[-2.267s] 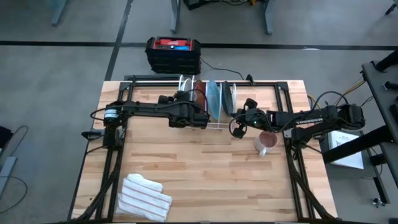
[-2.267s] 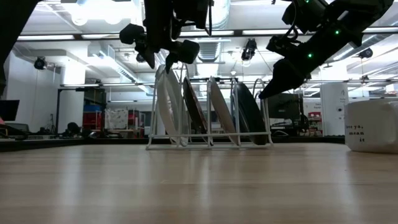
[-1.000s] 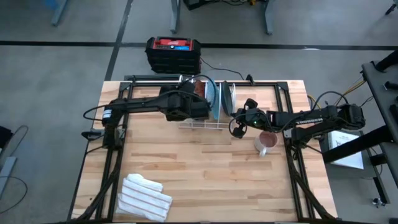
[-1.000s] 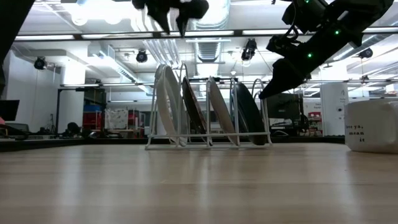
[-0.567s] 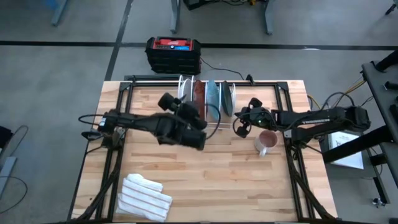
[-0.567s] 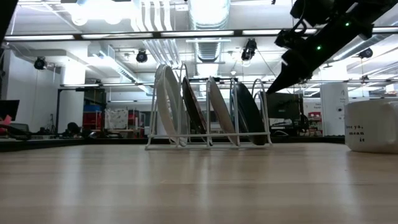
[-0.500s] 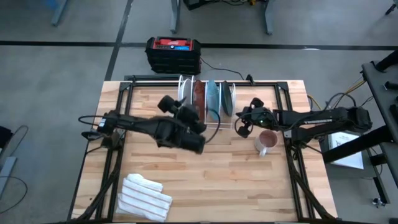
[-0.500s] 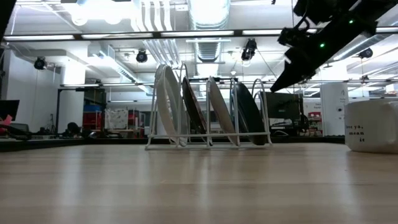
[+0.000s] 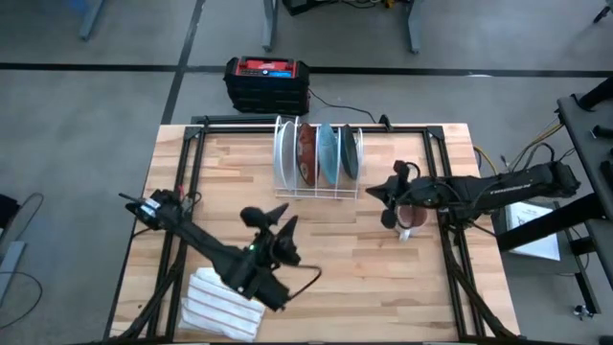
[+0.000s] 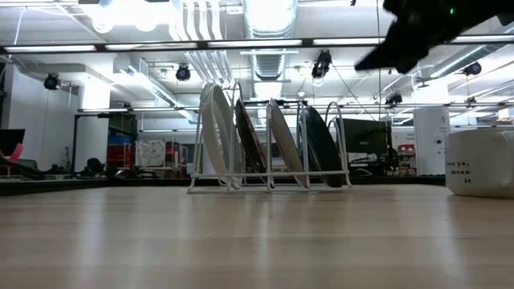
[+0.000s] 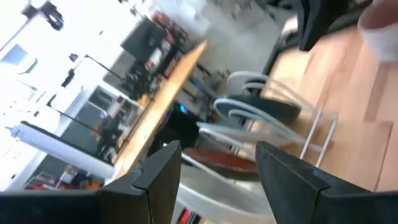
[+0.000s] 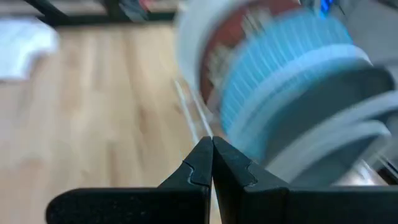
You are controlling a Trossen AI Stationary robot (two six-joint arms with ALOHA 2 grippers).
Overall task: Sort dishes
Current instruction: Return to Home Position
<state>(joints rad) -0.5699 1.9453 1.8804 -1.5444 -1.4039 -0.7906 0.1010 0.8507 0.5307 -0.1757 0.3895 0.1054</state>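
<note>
Two fingers of the left gripper [image 9: 269, 219] stand apart, holding nothing, over the table [image 9: 383, 287] front, near the cloth [image 9: 222, 305]. Rack [image 10: 269, 185], rear centre, holds all dishes [image 9: 327, 153] on edge: white, red, blue, dark. Right gripper [image 12: 211, 148], fingers together, hangs near the mug [image 10: 480, 164].

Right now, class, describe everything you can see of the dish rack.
The dish rack is a white wire frame with upright loops. It stands flat on the wooden table near its back edge, midway across. Its slots hold four dishes on edge: white plate, red plate, light blue plate, dark plate. Nothing else touches it.
</note>
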